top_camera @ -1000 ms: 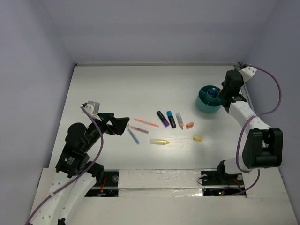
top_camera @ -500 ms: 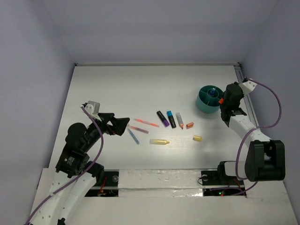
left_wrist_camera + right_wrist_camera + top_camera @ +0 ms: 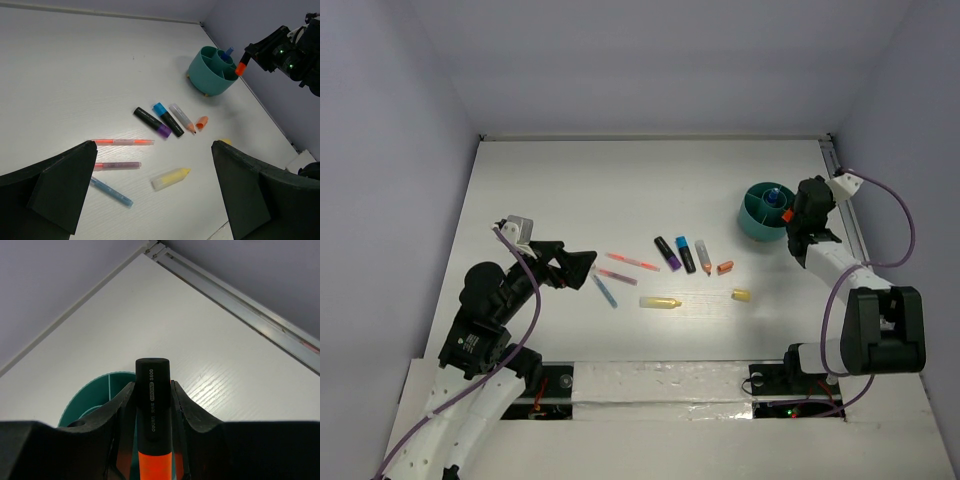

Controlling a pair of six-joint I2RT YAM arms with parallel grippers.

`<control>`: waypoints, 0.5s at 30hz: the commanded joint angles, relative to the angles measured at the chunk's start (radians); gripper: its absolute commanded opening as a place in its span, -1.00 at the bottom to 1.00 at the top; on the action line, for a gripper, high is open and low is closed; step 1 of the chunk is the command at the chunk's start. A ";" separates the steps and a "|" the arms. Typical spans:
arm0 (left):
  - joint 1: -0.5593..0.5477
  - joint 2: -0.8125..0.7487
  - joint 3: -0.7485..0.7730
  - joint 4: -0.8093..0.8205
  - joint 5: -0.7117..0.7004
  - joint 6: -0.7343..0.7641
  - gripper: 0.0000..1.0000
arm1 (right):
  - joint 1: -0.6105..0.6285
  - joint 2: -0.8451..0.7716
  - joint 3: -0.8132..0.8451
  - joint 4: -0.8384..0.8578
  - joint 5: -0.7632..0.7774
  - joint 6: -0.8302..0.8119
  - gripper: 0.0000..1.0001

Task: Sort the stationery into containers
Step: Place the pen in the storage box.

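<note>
My right gripper (image 3: 798,214) is shut on a black-and-orange highlighter (image 3: 152,410), held at the right rim of the teal cup (image 3: 760,215); its orange end (image 3: 242,66) hangs just beside the rim. A blue marker (image 3: 776,196) stands inside the cup. Loose stationery lies mid-table: a pink pen (image 3: 632,261), purple pen (image 3: 616,276), blue pen (image 3: 604,291), yellow highlighter (image 3: 660,301), black-purple marker (image 3: 667,253), black-blue marker (image 3: 685,254) and grey marker (image 3: 703,257). My left gripper (image 3: 584,265) hovers open at the left of this row, with nothing between its fingers.
An orange cap (image 3: 725,267) and a yellow cap (image 3: 742,295) lie right of the markers. A metal rail (image 3: 235,302) runs along the table's right edge near the cup. Walls close in the back and both sides.
The right gripper, still holding the highlighter, has shifted nearer along the cup's right side. The left arm and the loose stationery have not moved.
</note>
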 commanded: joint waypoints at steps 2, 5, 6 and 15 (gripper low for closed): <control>-0.006 -0.005 -0.003 0.055 0.016 0.001 0.98 | 0.026 0.018 0.000 0.094 0.044 0.018 -0.76; -0.006 -0.002 -0.003 0.057 0.016 -0.001 0.98 | 0.035 0.035 -0.010 0.106 0.061 0.019 -0.73; -0.006 -0.003 -0.003 0.057 0.016 0.001 0.98 | 0.035 0.038 -0.014 0.109 0.065 0.021 -0.72; -0.006 0.002 -0.003 0.057 0.016 0.001 0.98 | 0.055 0.055 -0.035 0.127 0.122 0.018 -0.67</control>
